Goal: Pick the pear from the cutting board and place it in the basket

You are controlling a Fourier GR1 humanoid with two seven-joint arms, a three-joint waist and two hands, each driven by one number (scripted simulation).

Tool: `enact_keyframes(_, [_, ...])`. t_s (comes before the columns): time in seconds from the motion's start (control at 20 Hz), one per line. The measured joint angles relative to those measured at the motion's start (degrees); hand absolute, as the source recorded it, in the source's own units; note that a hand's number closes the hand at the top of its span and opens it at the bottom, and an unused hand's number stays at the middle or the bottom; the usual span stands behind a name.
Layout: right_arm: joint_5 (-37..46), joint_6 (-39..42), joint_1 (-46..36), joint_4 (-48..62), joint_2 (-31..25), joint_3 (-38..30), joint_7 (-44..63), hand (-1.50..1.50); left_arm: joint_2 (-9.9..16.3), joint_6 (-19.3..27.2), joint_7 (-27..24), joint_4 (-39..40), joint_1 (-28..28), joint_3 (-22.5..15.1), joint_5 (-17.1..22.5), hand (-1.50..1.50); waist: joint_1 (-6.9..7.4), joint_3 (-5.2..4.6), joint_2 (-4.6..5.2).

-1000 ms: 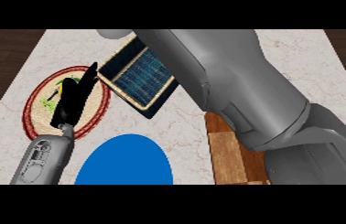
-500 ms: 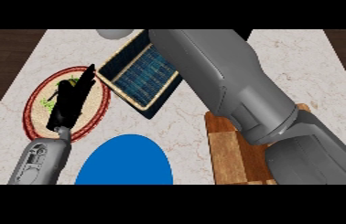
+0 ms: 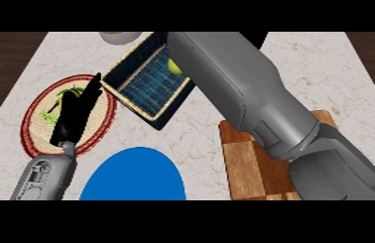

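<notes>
The pear (image 3: 173, 67) shows as a small yellow-green patch inside the dark woven basket (image 3: 147, 86), right against the edge of my right forearm (image 3: 249, 98). That forearm runs from the lower right up across the basket's far side and hides my right hand, so I cannot see whether the pear is held. The wooden cutting board (image 3: 253, 162) lies under the arm at the right with nothing visible on it. My left hand (image 3: 77, 115) rests open with straight fingers above a red-rimmed plate (image 3: 33, 125) at the left.
A blue plate (image 3: 132, 177) sits at the front between the red-rimmed plate and the cutting board. A bowl (image 3: 121, 36) stands at the counter's back edge behind the basket. Dark floor borders the counter on both sides.
My right forearm has shifted right, uncovering more of the basket, and the pear now peeks out beside it inside the basket. The left hand has stayed over the red-rimmed plate.
</notes>
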Motion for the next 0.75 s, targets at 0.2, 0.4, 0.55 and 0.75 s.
enact_keyframes(0.2, [4.11,-4.41,-0.98,-0.14,-1.07,0.01,1.39,-1.5,0.63,-0.01,0.32,-1.0,1.62,0.7,0.23,0.0,-1.1,0.03,-0.49])
enact_keyframes(0.4, [6.47,-6.75,-0.6,-1.22,-2.6,-1.51,3.22,-1.5,0.78,-0.06,0.49,-1.22,2.51,1.29,0.64,0.0,-2.62,0.07,-1.03])
enact_keyframes(0.55, [7.43,-8.29,0.62,-3.36,-4.13,-3.13,4.13,-1.5,1.23,0.27,0.8,-1.28,3.22,2.25,0.9,0.0,-4.11,0.13,-1.65])
enact_keyframes(0.75, [8.34,-9.23,4.25,-7.66,-5.47,-4.51,5.0,-1.5,1.65,0.47,0.8,-1.56,4.71,3.03,1.08,0.0,-5.87,0.2,-2.31])
